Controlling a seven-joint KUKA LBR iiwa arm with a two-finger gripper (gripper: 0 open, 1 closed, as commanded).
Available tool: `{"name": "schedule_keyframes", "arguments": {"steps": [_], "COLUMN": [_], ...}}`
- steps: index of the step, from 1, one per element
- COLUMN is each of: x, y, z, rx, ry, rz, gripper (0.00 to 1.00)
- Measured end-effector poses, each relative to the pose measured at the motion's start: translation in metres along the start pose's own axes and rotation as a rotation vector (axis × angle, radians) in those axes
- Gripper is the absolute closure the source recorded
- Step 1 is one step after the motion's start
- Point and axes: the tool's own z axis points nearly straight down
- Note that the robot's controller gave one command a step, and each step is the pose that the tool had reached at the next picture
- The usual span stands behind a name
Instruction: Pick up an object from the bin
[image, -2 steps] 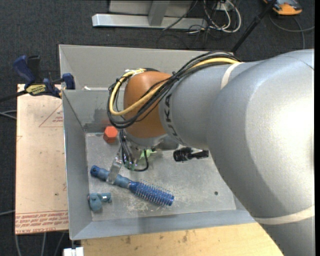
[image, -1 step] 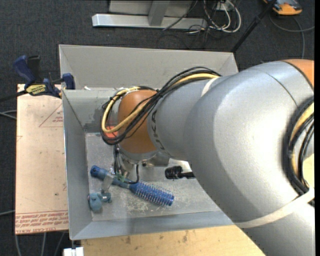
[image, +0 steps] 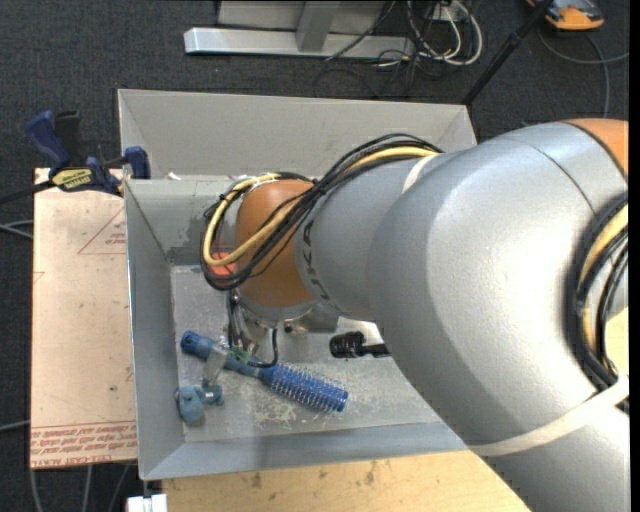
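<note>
We are seeing the bin (image: 300, 125) lit fairly brightly and evenly from above. Its far wall is glowing pale grey, while its left wall is sitting in dimmer shade. The arm (image: 480, 300) is catching a broad, soft sheen along its silver shell and is throwing a shadow across the bin's floor toward the right edge.

Small black object (image: 347, 345) lies well apart from a grey-blue piece (image: 190, 403), lower left of it. Behind, top of view: cables (image: 440, 35) & a metal bar (image: 260, 40) on dark carpet (image: 60, 60).
</note>
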Motion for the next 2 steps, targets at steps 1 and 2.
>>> {"name": "schedule_keyframes", "arguments": {"steps": [1,2], "x": [0.000,-0.001], "y": [0.000,0.002], "z": [-0.001,-0.134], "rx": [-0.001,-0.006], "ry": [0.000,-0.005], "rz": [0.000,-0.004], "gripper": [1.00,1.00]}}
